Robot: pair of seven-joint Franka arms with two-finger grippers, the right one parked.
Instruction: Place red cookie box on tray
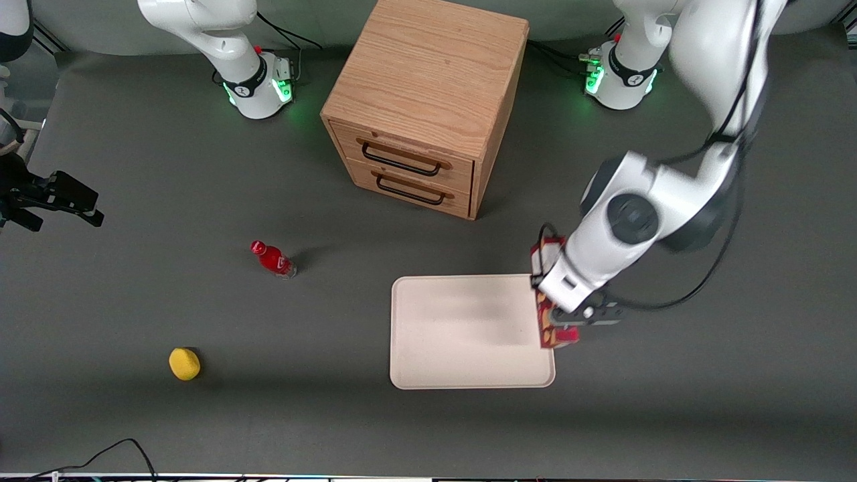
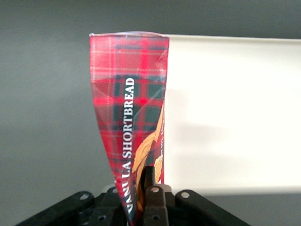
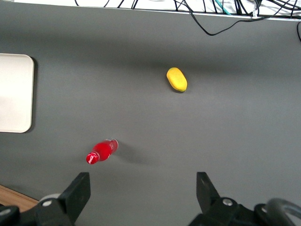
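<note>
A: Left wrist view is showing the gripper [image 2: 149,188] clamping the red cookie box [image 2: 129,108] near one end — the fingers are pinching its thin sides, and the plaid carton with "VANILLA SHORTBREAD" down it is hanging away from the camera, its end reaching the edge of the tray [image 2: 230,113].

B: So the box is sitting off the table?

A: It is looking lifted. From the front, the gripper [image 1: 569,328] is holding the box [image 1: 548,321] over the tray's [image 1: 469,335] edge at the working arm's end, with the arm covering only the middle of the carton.

B: How is it going to handle?

A: I'm judging it light and stiff but crushable: thin card, hollow, biscuits inside that could be breaking under a hard squeeze. The printed skin is looking glossy, so it may be slipping a little. Gripping across the narrow width, as now, is seeming sound; nearer the middle would be swinging less.

B: What is each view adding?

A: The wrist view is giving the grip and lettering; the front view is giving the wooden drawer unit [image 1: 425,100], the small red bottle [image 1: 272,259] and a yellow lemon-like thing [image 1: 184,363] toward the parked arm's end — the right wrist view is also catching those two.
</note>
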